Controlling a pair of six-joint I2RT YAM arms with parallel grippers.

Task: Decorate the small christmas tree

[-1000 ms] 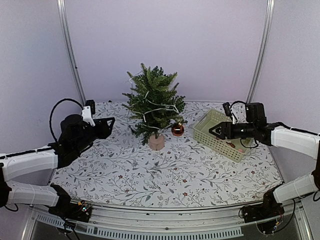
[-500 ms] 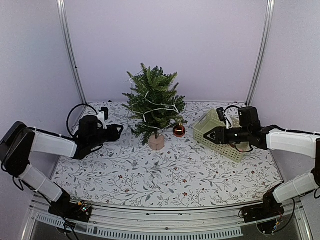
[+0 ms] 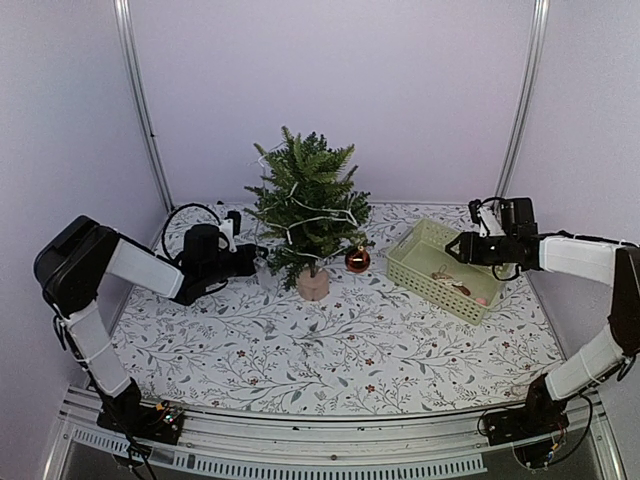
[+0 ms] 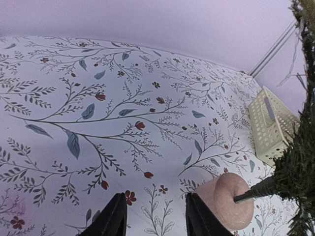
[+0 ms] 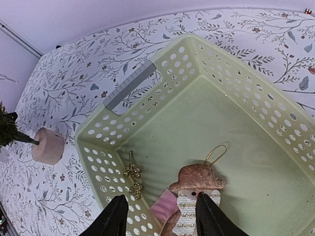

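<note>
We see the small christmas tree [image 3: 308,210] standing upright at the centre back of the top view, on the floral tablecloth [image 3: 330,345], its tan base [image 3: 313,285] planted just below the dark-green branches. A white light string [image 3: 322,213] winds through the needles, and a red bauble [image 3: 357,261] hangs at the lower right of the tree, beside the base.

The left gripper [image 3: 256,256] reaches in from the left of the frame and sits low, right at the tree's lower left branches; we cannot tell whether it touches them. In the left wrist view its two black fingers [image 4: 114,219] stand apart at the bottom edge with bare cloth between them and nothing held, and the base appears at the lower right, near the tips.

To the right of the tree, well apart from it, lies a pale green perforated basket [image 3: 425,288]. The right gripper [image 3: 452,248] hovers over its far side. In the right wrist view its fingers are spread, empty, above the basket floor. Down there we see a snowman ornament [image 5: 197,184] with a glittery brown hat and gold loop, a small gold ornament [image 5: 132,173] to its left, and a pink piece [image 5: 165,209] that we cannot make out.
</note>
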